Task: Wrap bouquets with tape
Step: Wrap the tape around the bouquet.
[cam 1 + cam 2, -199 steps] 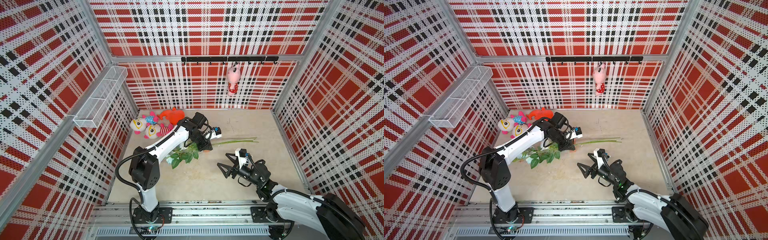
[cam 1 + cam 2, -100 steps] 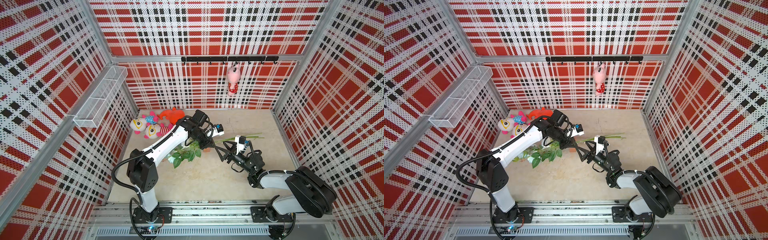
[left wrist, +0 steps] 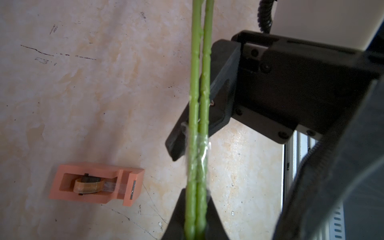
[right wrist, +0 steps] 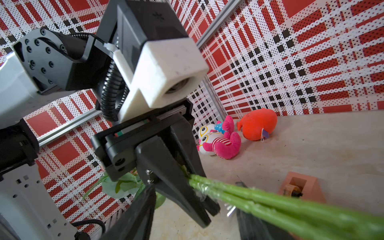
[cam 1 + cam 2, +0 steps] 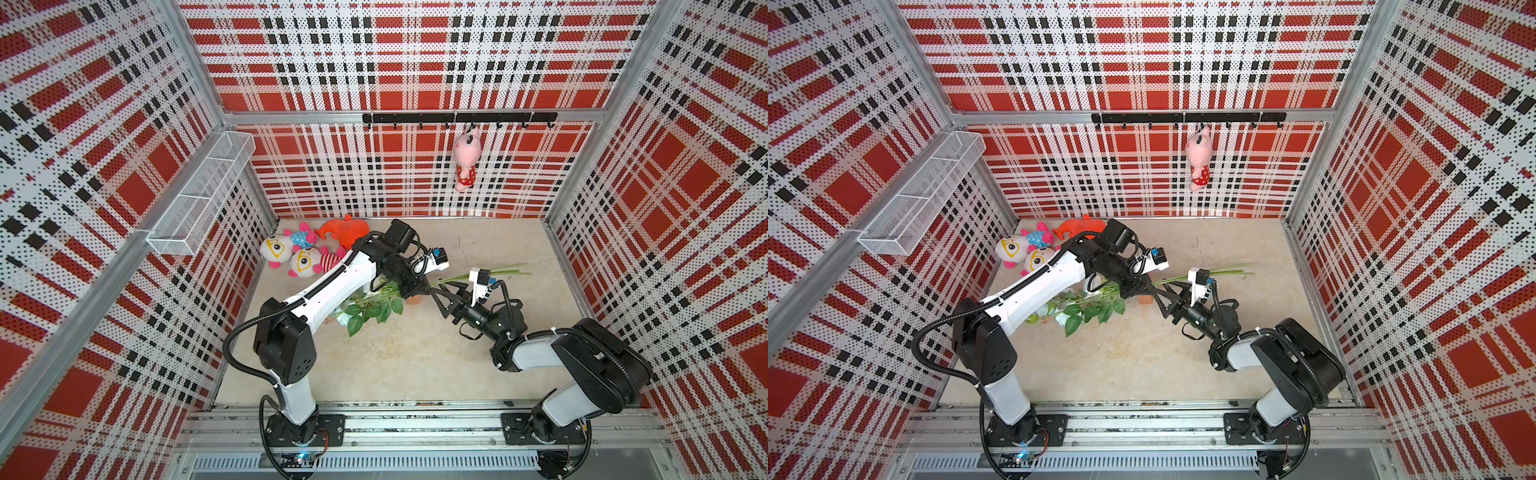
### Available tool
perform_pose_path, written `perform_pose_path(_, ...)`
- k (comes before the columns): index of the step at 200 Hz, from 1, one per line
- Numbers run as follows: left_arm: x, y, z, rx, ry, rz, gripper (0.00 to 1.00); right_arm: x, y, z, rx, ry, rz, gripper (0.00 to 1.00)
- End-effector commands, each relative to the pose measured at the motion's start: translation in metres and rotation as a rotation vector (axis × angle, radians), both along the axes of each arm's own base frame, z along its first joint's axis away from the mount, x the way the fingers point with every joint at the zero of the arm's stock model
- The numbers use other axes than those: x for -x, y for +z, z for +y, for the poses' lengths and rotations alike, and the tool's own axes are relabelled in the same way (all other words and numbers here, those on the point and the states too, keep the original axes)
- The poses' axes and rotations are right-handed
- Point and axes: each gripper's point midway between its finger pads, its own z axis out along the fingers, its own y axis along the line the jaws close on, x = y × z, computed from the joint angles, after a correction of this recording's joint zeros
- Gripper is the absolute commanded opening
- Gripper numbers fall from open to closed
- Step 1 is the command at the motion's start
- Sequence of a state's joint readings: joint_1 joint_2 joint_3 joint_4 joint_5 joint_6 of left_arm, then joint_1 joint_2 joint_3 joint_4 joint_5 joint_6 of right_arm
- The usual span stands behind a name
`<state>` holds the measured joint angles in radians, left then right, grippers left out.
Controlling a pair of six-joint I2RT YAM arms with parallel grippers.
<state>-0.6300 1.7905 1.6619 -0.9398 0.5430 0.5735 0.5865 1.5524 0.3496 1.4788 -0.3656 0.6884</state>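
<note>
The left gripper [image 3: 196, 194] is clenched on the bouquet stems [image 3: 199, 83], and the right gripper [image 5: 443, 289] straddles them just beyond it, jaws apart, level with a loose band of clear tape [image 3: 197, 149]. The tape dispenser [image 3: 95, 182] lies on the tabletop [image 3: 83, 83] beneath, off to one side of both. If the right jaws pinch off-centre, the band's loose edge may stick and peel, or the stems may twist from the left grip.

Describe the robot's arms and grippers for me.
The left arm and right arm have white links, black joint housings and black corrugated cables. The left gripper and right gripper are black, each with two tapered wedge-shaped fingers and a white boxy camera mounted behind.
</note>
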Motion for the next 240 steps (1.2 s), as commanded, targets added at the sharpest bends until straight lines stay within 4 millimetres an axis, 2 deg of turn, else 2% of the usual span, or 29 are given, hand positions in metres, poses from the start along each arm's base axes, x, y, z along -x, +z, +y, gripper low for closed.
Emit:
perform_pose_path(1,-0.006,0.005,-0.002,0.009,0.002,-0.024,0.00,0.014,0.026,-0.003,-0.058,0.034,-0.079,0.57)
perform_pose_path(72,-0.011,-0.001,-0.001,-0.008,0.017,-0.019,0.00,0.015,0.018,-0.014,0.032,-0.029,-0.042,0.55)
perform_pose_path(119,-0.012,-0.008,-0.002,-0.021,0.018,-0.008,0.00,0.014,0.019,-0.010,0.080,-0.024,-0.040,0.48)
perform_pose_path(150,-0.008,-0.012,-0.003,-0.030,0.004,0.003,0.00,0.003,0.015,-0.009,0.116,-0.049,-0.031,0.48)
perform_pose_path(176,-0.003,-0.015,-0.002,-0.044,-0.012,0.019,0.00,-0.006,0.007,-0.010,0.255,-0.093,-0.067,0.48)
perform_pose_path(208,0.006,-0.019,0.002,-0.064,-0.051,0.046,0.00,-0.007,-0.012,-0.023,0.581,-0.152,-0.110,0.53)
perform_pose_path(220,0.008,-0.021,0.004,-0.074,-0.058,0.057,0.00,0.000,-0.018,-0.031,0.711,-0.148,-0.144,0.55)
perform_pose_path(240,0.012,-0.025,0.006,-0.082,-0.073,0.073,0.00,0.016,-0.016,-0.045,0.859,-0.140,-0.233,0.57)
